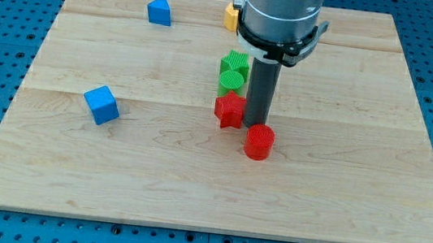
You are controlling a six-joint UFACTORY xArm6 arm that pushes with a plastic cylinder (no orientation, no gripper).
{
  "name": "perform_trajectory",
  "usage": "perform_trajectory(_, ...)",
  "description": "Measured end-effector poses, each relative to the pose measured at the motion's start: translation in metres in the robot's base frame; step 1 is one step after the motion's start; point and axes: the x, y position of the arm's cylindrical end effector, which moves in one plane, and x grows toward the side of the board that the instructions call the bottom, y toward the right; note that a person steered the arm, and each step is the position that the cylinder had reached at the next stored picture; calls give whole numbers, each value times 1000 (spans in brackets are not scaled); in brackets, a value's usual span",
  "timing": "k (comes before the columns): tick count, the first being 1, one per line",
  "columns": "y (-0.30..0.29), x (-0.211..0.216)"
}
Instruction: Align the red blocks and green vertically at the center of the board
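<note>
The rod's lower end, my tip (253, 126), has no fingers to open or close; it rests on the wooden board (339, 193) with the red star-shaped block (229, 110) touching it on the view's left and the red cylinder (260, 142) just below-right of it. The green cylinder (232, 80) and green block (235, 61) sit above-left of the tip, stacked up the view. Two blue blocks (101, 104) (160, 10) lie well apart to the left, and a yellow block (231, 16) peeks out behind the arm.

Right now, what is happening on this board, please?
My tip stands near the board's centre, between the red star block on the view's left and the red cylinder just below it. Two green blocks sit stacked in line above the red star. The red cylinder is off that line.
</note>
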Motion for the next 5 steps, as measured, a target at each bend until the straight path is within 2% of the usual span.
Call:
perform_trajectory(1,19,1)
perform_trajectory(2,71,1)
perform_trajectory(3,89,37)
perform_trajectory(5,25,48)
